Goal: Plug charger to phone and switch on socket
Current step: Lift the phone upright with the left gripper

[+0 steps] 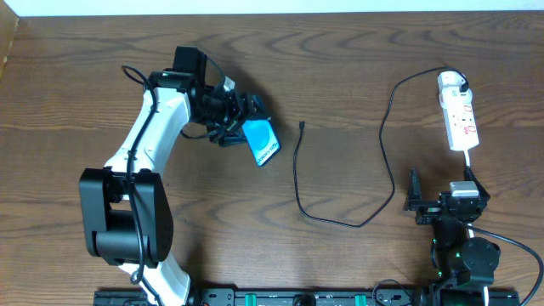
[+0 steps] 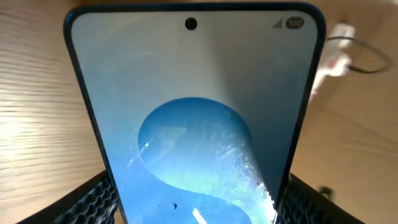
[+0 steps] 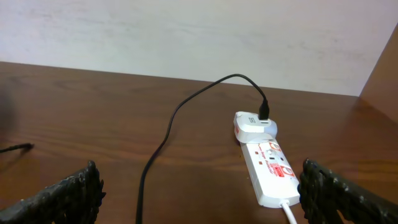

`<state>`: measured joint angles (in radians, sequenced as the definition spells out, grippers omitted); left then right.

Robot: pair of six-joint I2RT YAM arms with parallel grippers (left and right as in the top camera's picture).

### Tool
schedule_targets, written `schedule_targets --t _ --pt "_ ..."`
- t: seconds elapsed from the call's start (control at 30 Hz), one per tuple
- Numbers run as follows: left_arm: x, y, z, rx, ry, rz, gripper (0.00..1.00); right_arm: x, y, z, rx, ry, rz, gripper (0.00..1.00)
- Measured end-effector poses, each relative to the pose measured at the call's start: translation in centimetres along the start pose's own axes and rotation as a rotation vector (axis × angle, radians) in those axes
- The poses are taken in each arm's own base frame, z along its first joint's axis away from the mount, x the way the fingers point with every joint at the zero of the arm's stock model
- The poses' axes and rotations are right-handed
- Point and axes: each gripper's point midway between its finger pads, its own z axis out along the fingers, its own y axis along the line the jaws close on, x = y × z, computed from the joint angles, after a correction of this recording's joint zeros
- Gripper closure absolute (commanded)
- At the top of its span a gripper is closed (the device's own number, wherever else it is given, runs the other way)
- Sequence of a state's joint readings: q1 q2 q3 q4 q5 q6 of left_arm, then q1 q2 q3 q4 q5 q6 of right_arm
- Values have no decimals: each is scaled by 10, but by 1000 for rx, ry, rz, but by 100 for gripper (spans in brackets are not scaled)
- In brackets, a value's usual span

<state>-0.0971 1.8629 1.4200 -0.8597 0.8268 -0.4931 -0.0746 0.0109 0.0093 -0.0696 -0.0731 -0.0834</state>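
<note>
Two roles show: left end effector [image 1: 245, 121] clamps the phone [image 2: 199, 124] steady for the charger [image 1: 303, 128], right end effector [image 3: 199, 198] hangs wide open, empty, facing the socket [image 3: 270, 165].

The overhead camera looks straight down on the brown table [image 1: 340, 76]. It is far enough off to take in the left arm [image 1: 144, 144] and the right arm [image 1: 455, 221], whose bases sit along the bottom edge of the frame. The left wrist camera is right up against the phone [image 2: 199, 124], whose screen nearly fills the frame, with the socket [image 2: 336, 50] only a blur at upper right. The right wrist camera sits low and looks level across the tabletop toward a pale wall [image 3: 186, 31]. It has the socket at lower right and the charger [image 3: 160, 143] trailing through the middle. The overhead view shares all three.
</note>
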Motion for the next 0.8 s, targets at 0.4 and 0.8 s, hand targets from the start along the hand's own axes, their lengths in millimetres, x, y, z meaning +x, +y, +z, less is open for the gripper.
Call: schedule_targets --t 0.4,0.8 --pt "4 -31 -3 159 69 -216 38 0 0 0 0 0 0 1" --pt "2 -59 -10 291 131 -324 38 -10 6 0 -39 -42 71 1"
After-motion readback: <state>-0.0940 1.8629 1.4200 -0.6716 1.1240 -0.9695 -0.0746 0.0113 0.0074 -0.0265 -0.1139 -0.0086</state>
